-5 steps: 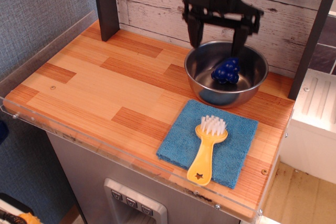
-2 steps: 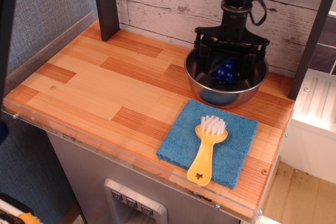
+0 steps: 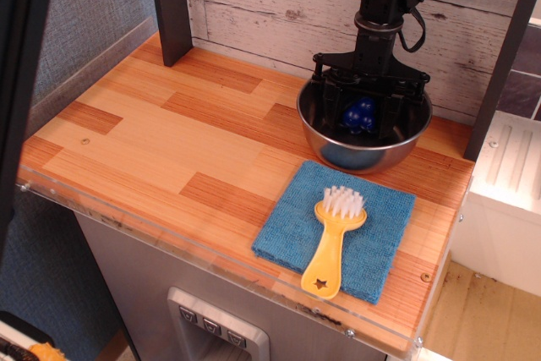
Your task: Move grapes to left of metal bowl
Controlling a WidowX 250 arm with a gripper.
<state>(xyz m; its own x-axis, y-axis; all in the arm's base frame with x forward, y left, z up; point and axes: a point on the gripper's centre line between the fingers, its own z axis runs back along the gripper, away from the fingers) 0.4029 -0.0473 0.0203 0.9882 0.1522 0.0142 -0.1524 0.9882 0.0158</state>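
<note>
1 hand point(image 3: 366, 117) sits down inside the metal bowl point(image 3: 364, 156), fingers spread wide on both sides of the grapes point(image 3: 360, 113), not clamped.

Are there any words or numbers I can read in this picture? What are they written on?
No words, numbers or brand names can be read anywhere.
One sign is a star-shaped cut-out, not writing, in the handle end of the yellow brush lying on the blue cloth.
The buttons on the grey panel below the table edge carry small cup symbols.
</note>
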